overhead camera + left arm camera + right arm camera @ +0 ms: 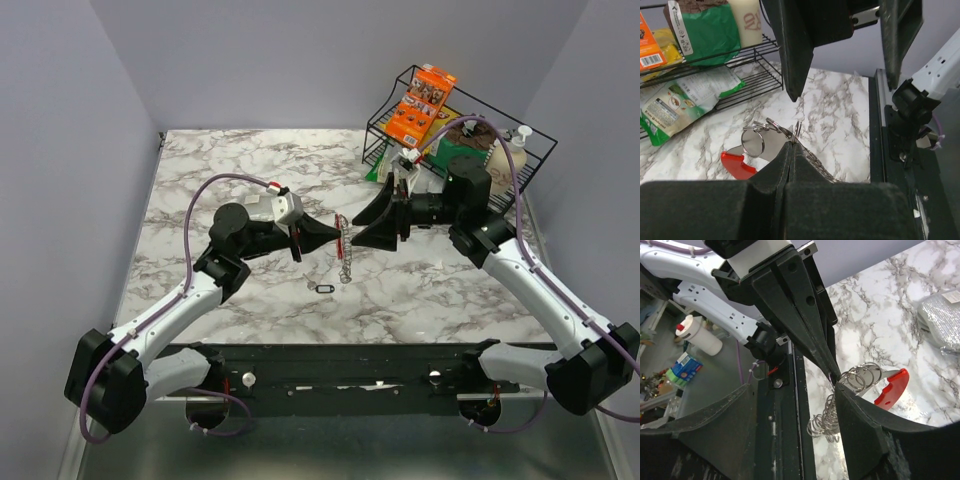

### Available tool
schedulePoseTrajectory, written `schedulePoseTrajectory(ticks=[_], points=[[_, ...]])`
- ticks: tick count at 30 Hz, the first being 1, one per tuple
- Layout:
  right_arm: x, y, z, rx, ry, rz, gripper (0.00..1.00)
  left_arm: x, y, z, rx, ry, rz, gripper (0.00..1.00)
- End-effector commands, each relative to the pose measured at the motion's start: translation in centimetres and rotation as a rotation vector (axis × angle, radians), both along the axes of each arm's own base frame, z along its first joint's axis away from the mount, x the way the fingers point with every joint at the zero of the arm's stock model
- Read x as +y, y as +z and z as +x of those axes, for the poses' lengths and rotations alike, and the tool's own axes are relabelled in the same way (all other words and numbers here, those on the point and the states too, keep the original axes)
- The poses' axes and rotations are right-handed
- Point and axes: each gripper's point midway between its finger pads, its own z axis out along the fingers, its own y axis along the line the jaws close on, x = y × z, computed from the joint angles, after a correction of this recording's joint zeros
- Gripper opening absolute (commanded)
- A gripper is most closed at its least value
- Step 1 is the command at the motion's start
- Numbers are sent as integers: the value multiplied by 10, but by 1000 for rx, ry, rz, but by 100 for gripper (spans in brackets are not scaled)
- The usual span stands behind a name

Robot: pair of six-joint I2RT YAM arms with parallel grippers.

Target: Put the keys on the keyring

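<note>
Top view: high above near edge, looking down over table [200, 180]. Wrist views: close, facing each other, sharing keyring [737, 165].

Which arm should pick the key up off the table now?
Right. The left gripper is shut on the keyring, so it is busy. The right gripper stands open and empty beside the keyring, and the key lies on the table close by, between the arms.

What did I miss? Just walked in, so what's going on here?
The left gripper is pinched shut on the keyring, holding it above the table with its chain dangling. The right gripper, open, faces it from the other side. The key lies on the table below, not yet threaded.
</note>
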Motion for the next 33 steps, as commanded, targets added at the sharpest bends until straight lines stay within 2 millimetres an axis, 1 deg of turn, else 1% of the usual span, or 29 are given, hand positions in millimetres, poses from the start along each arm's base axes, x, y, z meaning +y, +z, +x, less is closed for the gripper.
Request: schedulePoseTrajectory(ticks=[1,3,4,5,6,10,16,17,22,28,30,31,33], points=[[1,8,-2,-19,32,25,71,-3,21,-11,7,-62,-126,0],[1,8,-2,-21,26,25,67,-2,27,-12,-11,-68,-156,0],[1,7,-1,-20,21,24,67,-2,24,-13,10,-72,-162,0],[1,6,0,-18,21,23,67,-1,29,-15,-11,-78,-178,0],[0,6,0,-18,20,23,67,-1,28,-15,-11,-81,-182,0],[1,4,-2,-10,33,24,63,-1,29,-17,-3,-86,-193,0],[2,-4,-3,23,41,14,57,0,34,-19,-3,-99,-223,0],[2,-1,-2,-1,43,28,56,0,36,-19,-11,-102,-232,0],[3,0,-2,15,47,38,56,-2,36,-20,17,-119,-251,0],[4,0,-3,27,55,51,55,-2,38,-21,10,-132,-265,0],[3,0,-1,22,34,50,56,-2,35,-16,15,-103,-264,0],[3,-4,7,24,-21,44,56,-1,33,-14,20,-91,-259,0],[0,-6,11,20,-81,37,56,0,28,-9,30,-71,-252,0]])
